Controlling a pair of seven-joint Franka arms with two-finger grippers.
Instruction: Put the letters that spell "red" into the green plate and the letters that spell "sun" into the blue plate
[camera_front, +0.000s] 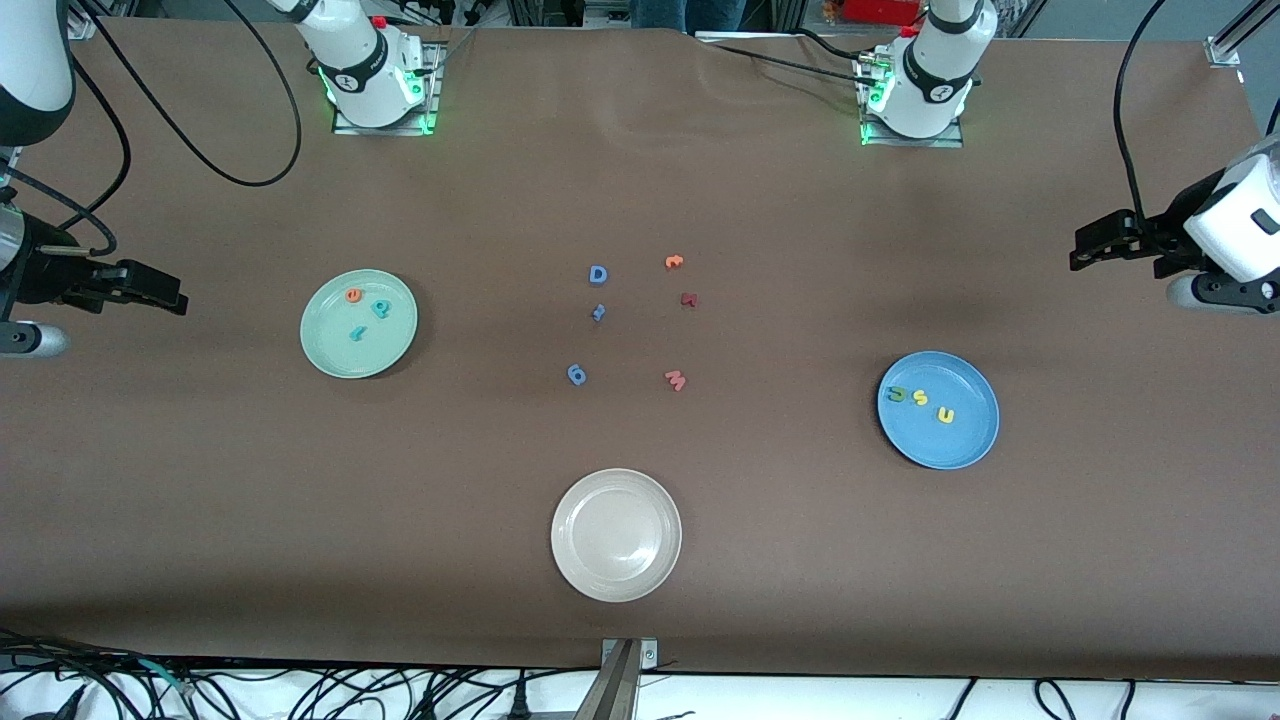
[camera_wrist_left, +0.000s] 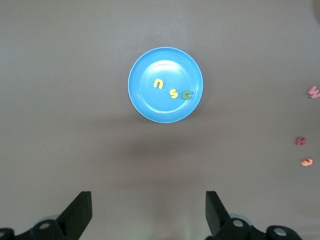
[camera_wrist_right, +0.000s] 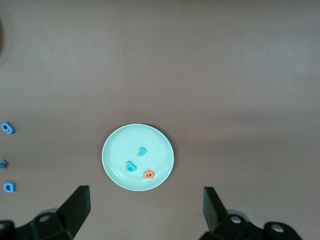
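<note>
Both claws, left claw (camera_front: 1085, 245) and right claw (camera_front: 170, 292), hang spread and empty; green plate (camera_front: 325, 355) holds "red" letters (camera_front: 365, 310), blue plate (camera_front: 960, 450) "sun" letters (camera_front: 920, 400): task looks finished

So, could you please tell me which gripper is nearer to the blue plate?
Left. The left gripper hangs open at its own end of the table, where the blue plate lies; the right gripper waits open at the other end, past the green plate.

Both arms wait at the table's ends, left claw (camera_front: 1082, 247) and right claw (camera_front: 175, 297) spread wide, holding nothing.
</note>
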